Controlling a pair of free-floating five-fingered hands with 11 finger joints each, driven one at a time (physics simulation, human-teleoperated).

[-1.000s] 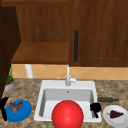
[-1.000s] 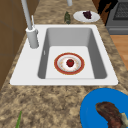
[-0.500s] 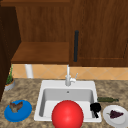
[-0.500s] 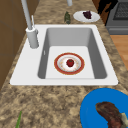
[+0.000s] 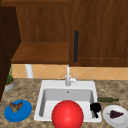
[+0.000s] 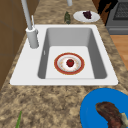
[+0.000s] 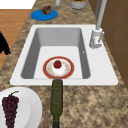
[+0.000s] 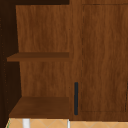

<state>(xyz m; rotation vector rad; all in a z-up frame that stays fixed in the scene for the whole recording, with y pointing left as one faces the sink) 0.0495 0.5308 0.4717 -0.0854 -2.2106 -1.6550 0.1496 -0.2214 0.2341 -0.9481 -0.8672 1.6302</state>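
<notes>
left hand was sitting dark against the left edge of the blue plate (image 5: 23,113) a second ago, half a second ago already gone from there, now it's still away, plate's left rim uncovered

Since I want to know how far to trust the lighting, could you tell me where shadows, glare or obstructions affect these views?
Front view: a red ball with a soft highlight hides the front of the sink, the right hand is a plain black silhouette, and the left edge of the cabinet lies in deep shadow. Left side view: even light, no glare on the plate. Upper view: a dark band down the left.
</notes>
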